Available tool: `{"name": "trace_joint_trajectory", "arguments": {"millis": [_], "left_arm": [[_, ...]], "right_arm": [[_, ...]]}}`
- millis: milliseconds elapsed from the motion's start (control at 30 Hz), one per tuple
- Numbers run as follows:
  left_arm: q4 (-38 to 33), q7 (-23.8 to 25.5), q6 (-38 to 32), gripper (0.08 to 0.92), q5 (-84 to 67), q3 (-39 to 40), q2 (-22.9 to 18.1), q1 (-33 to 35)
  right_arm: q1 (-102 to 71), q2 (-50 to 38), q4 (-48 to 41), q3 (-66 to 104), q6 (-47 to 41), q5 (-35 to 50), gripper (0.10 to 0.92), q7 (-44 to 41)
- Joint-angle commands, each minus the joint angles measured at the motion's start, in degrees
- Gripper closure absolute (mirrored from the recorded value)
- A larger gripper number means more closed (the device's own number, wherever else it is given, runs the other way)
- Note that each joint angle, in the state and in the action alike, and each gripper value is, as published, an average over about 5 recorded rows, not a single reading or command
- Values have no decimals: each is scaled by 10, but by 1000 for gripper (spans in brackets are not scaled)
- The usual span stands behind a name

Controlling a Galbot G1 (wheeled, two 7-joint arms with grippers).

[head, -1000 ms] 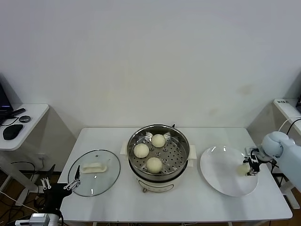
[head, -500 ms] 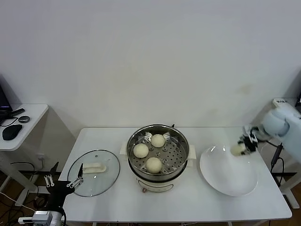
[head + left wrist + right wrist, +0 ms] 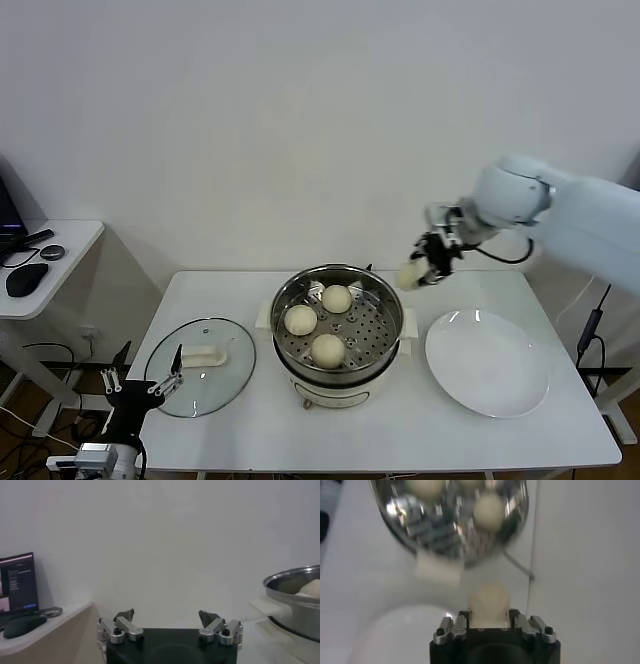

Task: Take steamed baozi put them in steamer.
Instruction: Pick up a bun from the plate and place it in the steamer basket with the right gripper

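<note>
The steamer (image 3: 385, 340) is a shiny steel pot on a white base at the table's middle, with three cream baozi (image 3: 328, 349) on its perforated tray. My right gripper (image 3: 422, 270) hangs in the air just beyond the pot's right rim, shut on a fourth baozi (image 3: 409, 275). The right wrist view shows that baozi (image 3: 490, 600) pinched between the fingers, with the steamer (image 3: 410, 522) and its buns farther off. My left gripper (image 3: 140, 385) is parked well above the table's left front corner, open and holding nothing; its spread fingers (image 3: 124, 616) show in the left wrist view.
A flat white plate (image 3: 487, 362) lies bare on the table's right side. A round glass lid (image 3: 200, 380) with a white handle rests left of the steamer. A side desk with a mouse (image 3: 25, 280) stands at the far left.
My right gripper has lifted the baozi off the white plate and carried it up and leftward to the steamer's right rim. The left arm has barely shifted.
</note>
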Motion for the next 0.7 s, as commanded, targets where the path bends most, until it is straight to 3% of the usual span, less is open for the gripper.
{"name": "trace_joint_trajectory", "arguments": {"millis": [33,700], "left_arm": [[2,-1,0,177,-2,-5,-2,-2],[7,-1,-4,177,-4,-16,-7,-2]], "right_arm": [[43,111,58,-106,-141,139,550,95],[-110,141,-48,-51,-141,65,550,101]]}}
